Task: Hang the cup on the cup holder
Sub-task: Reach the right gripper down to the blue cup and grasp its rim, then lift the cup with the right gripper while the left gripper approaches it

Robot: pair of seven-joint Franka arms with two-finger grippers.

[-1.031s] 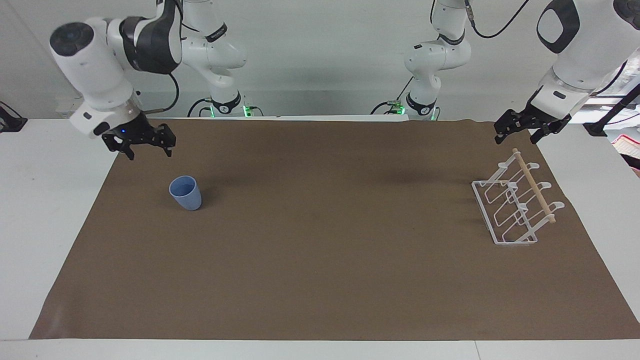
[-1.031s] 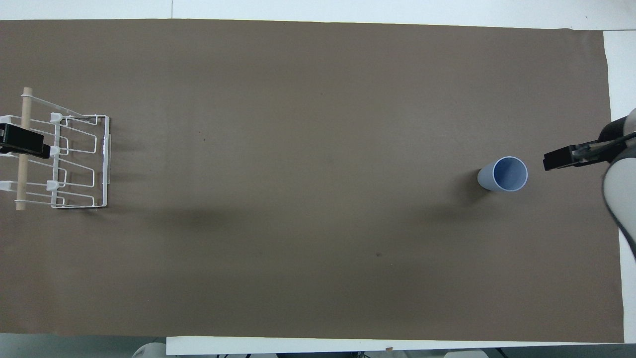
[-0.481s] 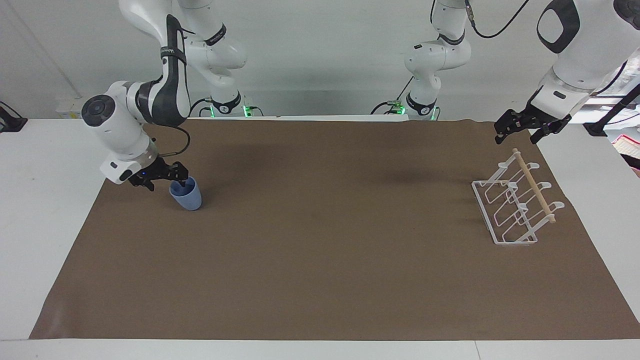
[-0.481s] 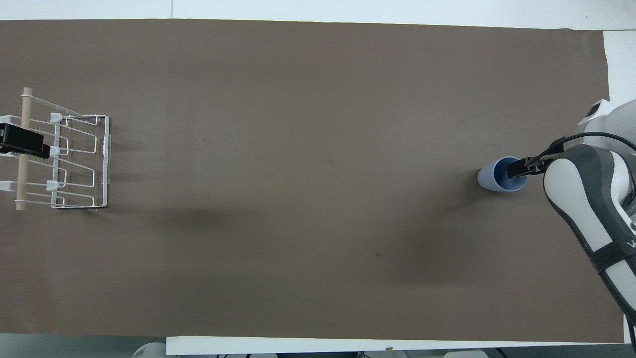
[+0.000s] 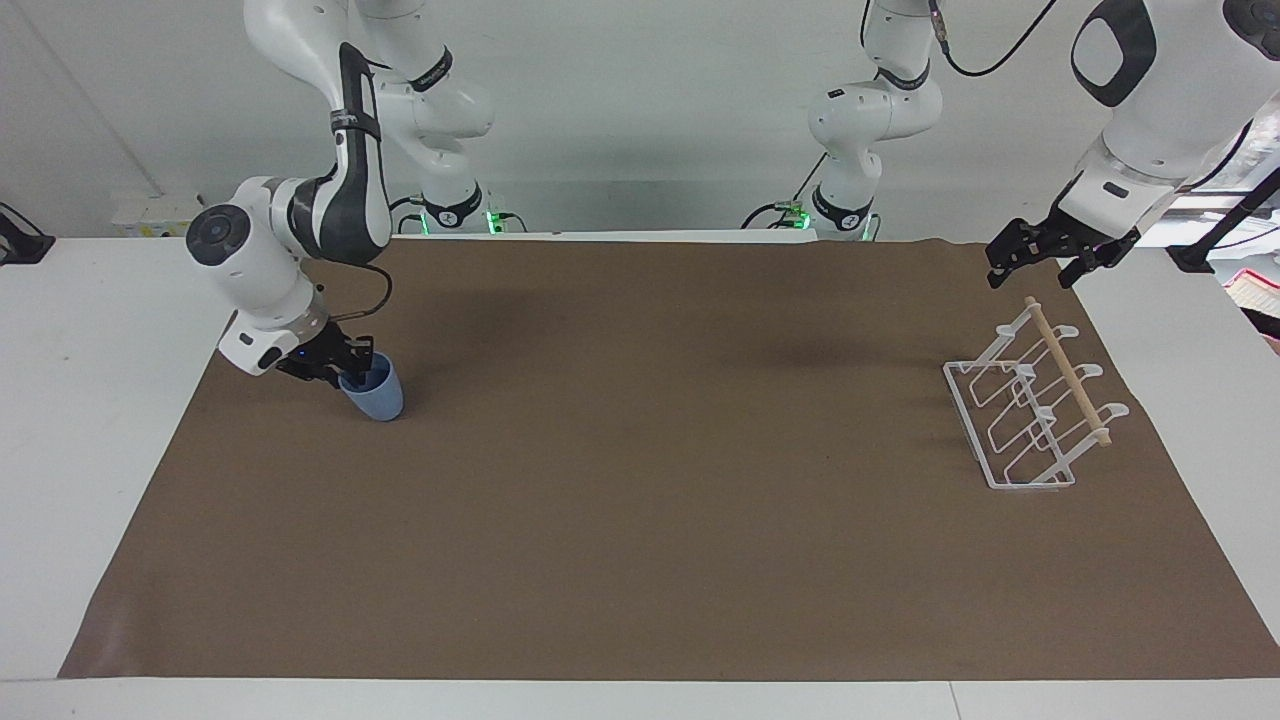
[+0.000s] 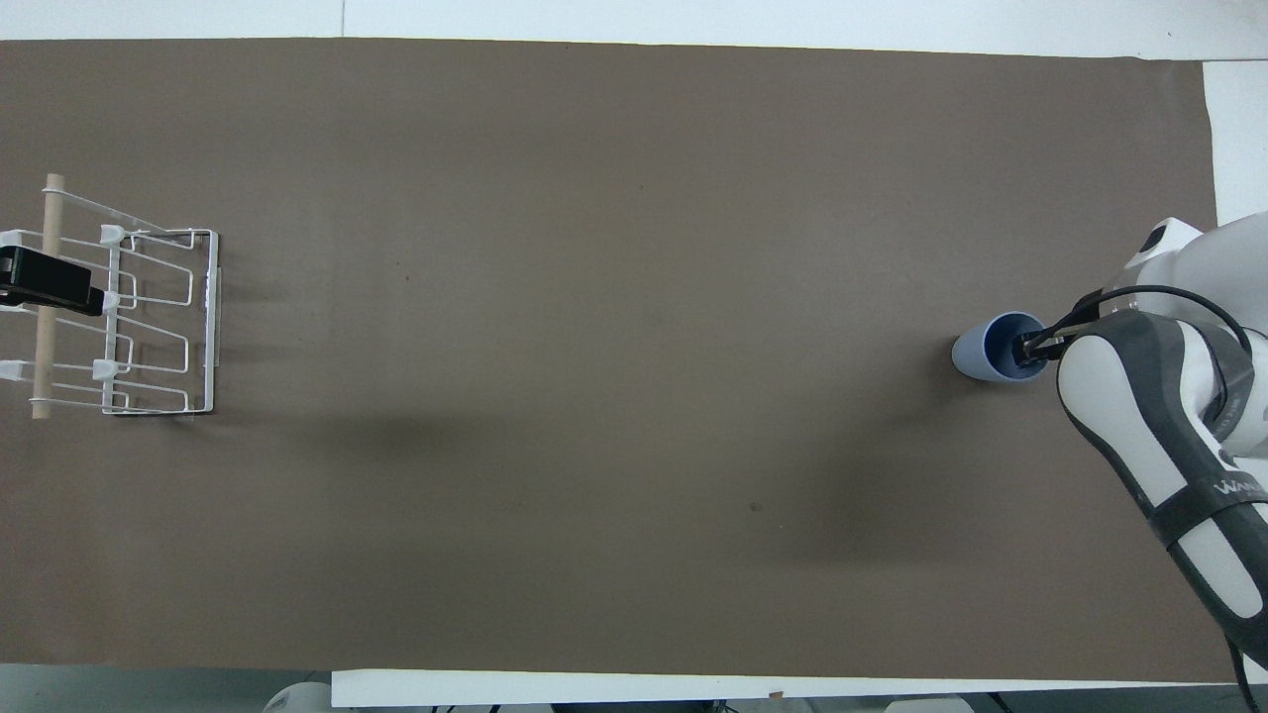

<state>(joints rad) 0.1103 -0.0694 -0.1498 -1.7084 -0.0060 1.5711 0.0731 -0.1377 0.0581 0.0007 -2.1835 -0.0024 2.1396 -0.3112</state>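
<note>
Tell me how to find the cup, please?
Start at the brown mat and go to the right arm's end. There the right gripper is closing on the rim of a cup. It is small, light blue and plain, with no handle.

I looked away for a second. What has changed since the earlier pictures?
The right tool came down from above the mat to the cup and is closing on its rim, one finger inside. The cup stands where it was, not lifted. The left tool still waits open above the cup holder, which has not moved.
</note>
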